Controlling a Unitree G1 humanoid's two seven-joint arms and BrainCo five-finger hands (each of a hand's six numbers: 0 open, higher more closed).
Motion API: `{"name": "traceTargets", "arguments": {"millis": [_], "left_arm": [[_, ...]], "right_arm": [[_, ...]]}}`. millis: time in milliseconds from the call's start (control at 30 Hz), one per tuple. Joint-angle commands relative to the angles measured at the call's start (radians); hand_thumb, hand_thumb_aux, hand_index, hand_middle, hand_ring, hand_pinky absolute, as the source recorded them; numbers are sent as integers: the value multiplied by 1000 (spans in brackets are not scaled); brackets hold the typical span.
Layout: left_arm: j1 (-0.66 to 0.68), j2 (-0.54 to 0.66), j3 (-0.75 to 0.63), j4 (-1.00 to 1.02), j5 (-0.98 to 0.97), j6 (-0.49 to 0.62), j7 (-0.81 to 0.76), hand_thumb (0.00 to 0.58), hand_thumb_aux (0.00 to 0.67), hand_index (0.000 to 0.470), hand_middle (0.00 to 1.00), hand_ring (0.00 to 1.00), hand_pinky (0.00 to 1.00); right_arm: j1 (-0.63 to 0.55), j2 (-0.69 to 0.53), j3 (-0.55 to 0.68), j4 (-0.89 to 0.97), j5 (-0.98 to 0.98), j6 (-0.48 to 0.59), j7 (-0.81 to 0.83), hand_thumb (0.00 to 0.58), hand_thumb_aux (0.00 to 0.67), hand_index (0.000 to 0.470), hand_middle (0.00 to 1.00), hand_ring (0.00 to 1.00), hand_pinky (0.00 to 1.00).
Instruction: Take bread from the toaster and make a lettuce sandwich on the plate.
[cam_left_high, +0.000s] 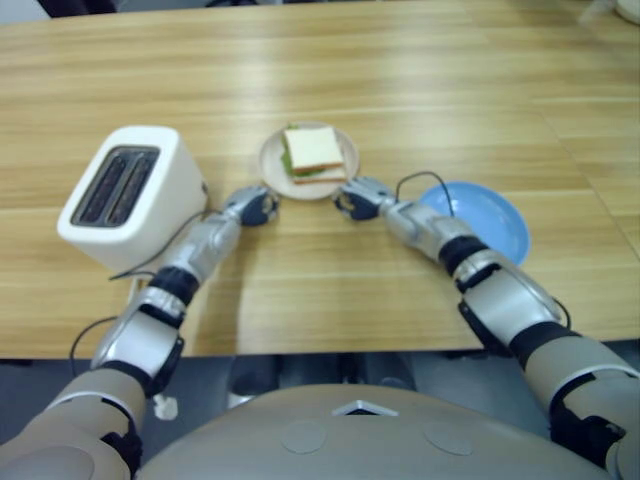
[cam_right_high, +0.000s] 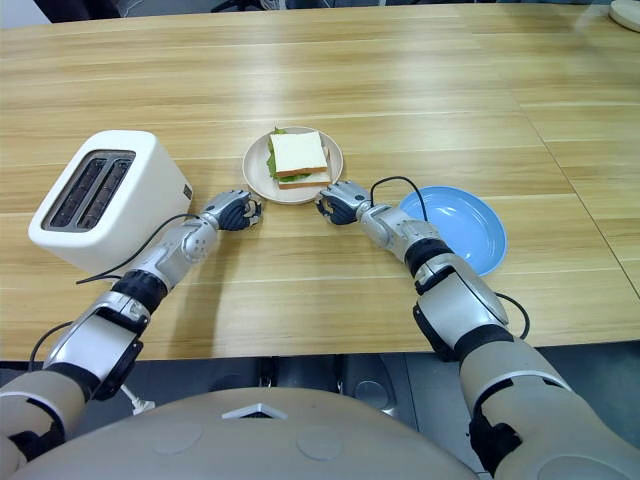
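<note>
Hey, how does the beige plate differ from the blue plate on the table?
The beige plate is pale tan; the blue plate is bright blue. The beige plate carries the lettuce sandwich; the blue plate shows a bare inside. The blue plate looks wider than the beige plate. Both are round and rest flat on the wooden table.

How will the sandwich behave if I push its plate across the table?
The sandwich is loose stacked layers, so a jolt would probably shift the top slice. Its lettuce pokes out at the side and looks floppy. The plate seems shallow and light, likely sliding easily on the smooth table.
</note>
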Motion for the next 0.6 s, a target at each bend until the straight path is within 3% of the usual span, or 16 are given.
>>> {"name": "traceTargets", "arguments": {"millis": [33, 133, 267, 333, 367, 400, 433, 467, 600], "left_arm": [[138, 45, 45, -195, -73, -41, -22, 580, 670, 460, 1000, 1000, 1000], [293, 67, 128, -399, -171, -93, -10, 580, 670, 460, 1000, 1000, 1000], [433, 69, 195, -575, -286, -192, -20, 580, 670, 460, 1000, 1000, 1000], [497, 28, 227, -632, -394, -260, -15, 580, 670, 460, 1000, 1000, 1000], [516, 14, 238, -647, -430, -281, -15, 580, 670, 460, 1000, 1000, 1000], [538, 2, 248, -659, -466, -304, -21, 498, 418, 287, 365, 365, 365], [556, -8, 260, -665, -494, -326, -25, 498, 418, 287, 365, 365, 365], [571, -20, 272, -671, -528, -337, -32, 0, 0, 0, 0, 0, 0], [599, -66, 305, -676, -642, -363, -69, 0, 0, 0, 0, 0, 0]], "right_arm": [[104, -50, -71, -130, 131, -141, 15, 580, 670, 460, 1000, 1000, 1000], [267, -70, -171, -321, 333, -259, 69, 580, 670, 460, 1000, 1000, 1000], [445, -52, -236, -514, 568, -299, 186, 580, 670, 460, 1000, 1000, 1000], [530, -25, -253, -594, 705, -302, 245, 580, 670, 460, 969, 969, 969], [556, -15, -261, -620, 744, -299, 265, 580, 670, 460, 898, 898, 898], [584, -1, -270, -645, 788, -292, 288, 572, 594, 408, 475, 475, 475], [609, 12, -278, -668, 833, -287, 312, 572, 594, 408, 475, 475, 475], [633, 23, -285, -686, 867, -281, 331, 0, 0, 0, 31, 31, 31], [689, 51, -319, -710, 913, -297, 381, 0, 0, 0, 0, 0, 0]]}}
